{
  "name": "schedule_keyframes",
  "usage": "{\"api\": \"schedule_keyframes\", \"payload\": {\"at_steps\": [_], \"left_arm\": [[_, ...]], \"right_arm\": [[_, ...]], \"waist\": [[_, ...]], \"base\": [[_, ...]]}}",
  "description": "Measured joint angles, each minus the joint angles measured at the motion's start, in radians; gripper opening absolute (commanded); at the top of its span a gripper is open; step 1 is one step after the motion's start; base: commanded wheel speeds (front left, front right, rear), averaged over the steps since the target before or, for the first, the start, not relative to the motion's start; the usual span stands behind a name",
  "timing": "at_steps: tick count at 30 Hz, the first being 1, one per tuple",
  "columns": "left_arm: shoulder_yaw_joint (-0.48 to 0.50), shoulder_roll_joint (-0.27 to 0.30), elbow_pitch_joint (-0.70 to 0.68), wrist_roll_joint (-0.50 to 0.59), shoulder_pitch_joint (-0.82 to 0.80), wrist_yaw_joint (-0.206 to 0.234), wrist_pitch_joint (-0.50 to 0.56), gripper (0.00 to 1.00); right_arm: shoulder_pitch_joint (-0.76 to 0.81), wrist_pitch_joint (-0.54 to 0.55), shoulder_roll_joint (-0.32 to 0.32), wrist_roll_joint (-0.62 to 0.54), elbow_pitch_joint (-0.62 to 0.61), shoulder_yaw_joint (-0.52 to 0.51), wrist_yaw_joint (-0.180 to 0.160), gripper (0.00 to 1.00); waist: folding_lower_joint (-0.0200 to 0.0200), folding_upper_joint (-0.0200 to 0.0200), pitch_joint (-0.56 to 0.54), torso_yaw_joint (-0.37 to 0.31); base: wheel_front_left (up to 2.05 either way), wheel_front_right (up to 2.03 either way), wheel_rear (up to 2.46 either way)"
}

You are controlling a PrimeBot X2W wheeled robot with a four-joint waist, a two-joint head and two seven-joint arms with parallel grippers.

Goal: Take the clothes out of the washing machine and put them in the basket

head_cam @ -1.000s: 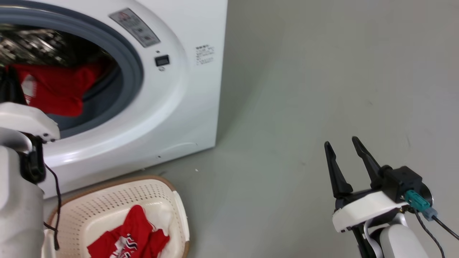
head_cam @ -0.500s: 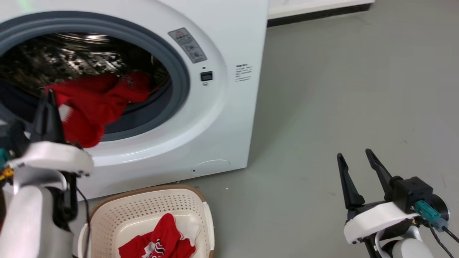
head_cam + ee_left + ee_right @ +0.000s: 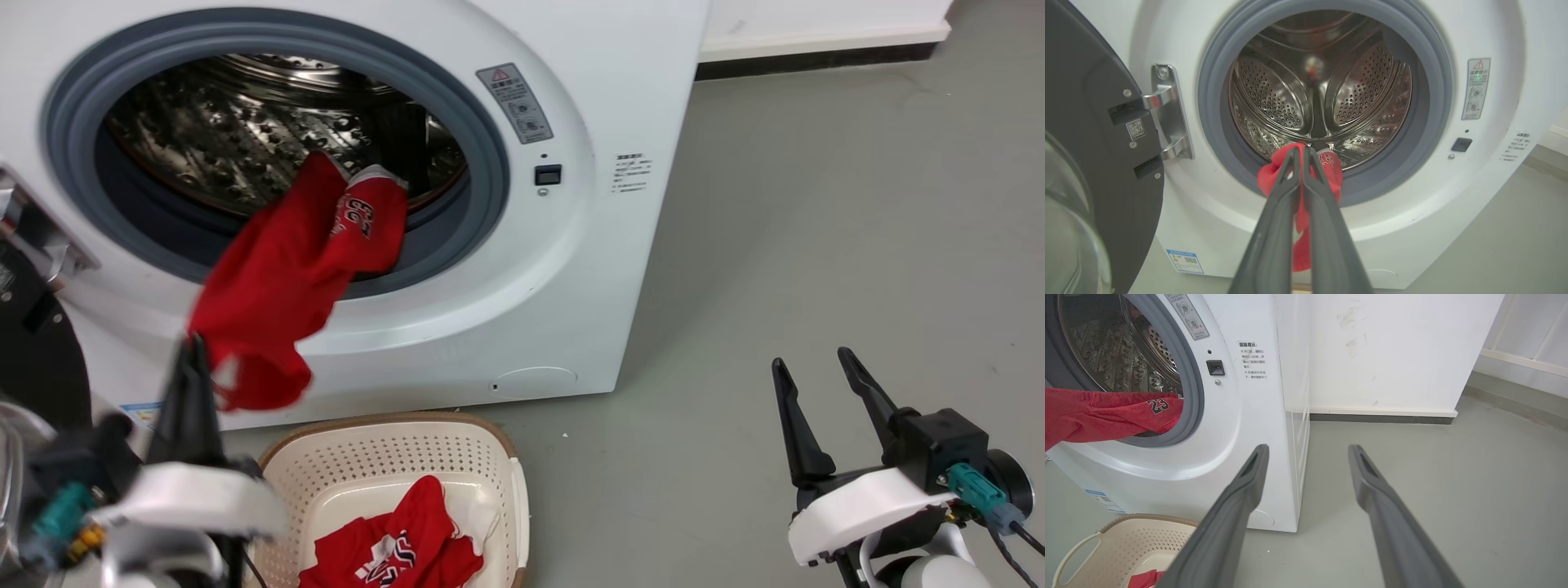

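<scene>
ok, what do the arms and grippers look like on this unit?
Both alike: left gripper and right gripper have two long, tapering dark grey fingers on a black block, behind it a rounded white wrist shell. A teal connector with black cable sits at the right wrist.

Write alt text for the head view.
The left claw holds a red number 23 jersey stretched out of the drum of the open washing machine. Below it stands a cream basket with another red jersey inside; the right claw is open above the grey floor at lower right.
</scene>
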Motion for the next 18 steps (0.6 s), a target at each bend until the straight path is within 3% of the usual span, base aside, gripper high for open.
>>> {"api": "schedule_keyframes", "payload": {"at_steps": [6, 10, 18], "left_arm": [[-0.049, -0.078, 0.04, -0.028, 0.151, 0.022, 0.008, 0.0], [-0.059, -0.128, 0.178, -0.07, 0.186, 0.018, -0.03, 0.0], [-0.051, -0.156, 0.486, -0.113, 0.091, -0.024, -0.149, 0.0]], "right_arm": [[0.004, 0.014, 0.0, -0.009, -0.023, 0.006, 0.0, 1.0], [0.003, 0.019, 0.0, -0.016, -0.035, 0.01, 0.0, 1.0], [-0.027, 0.027, 0.0, -0.025, -0.058, 0.018, 0.0, 1.0]], "waist": [[0.0, 0.0, 0.009, 0.027], [0.0001, 0.0, 0.029, 0.033], [0.0002, 0.0, 0.1, 0.014]], "base": [[0.0, 0.0, 0.0], [0.0, 0.0, 0.0], [0.0, 0.0, 0.0]]}}
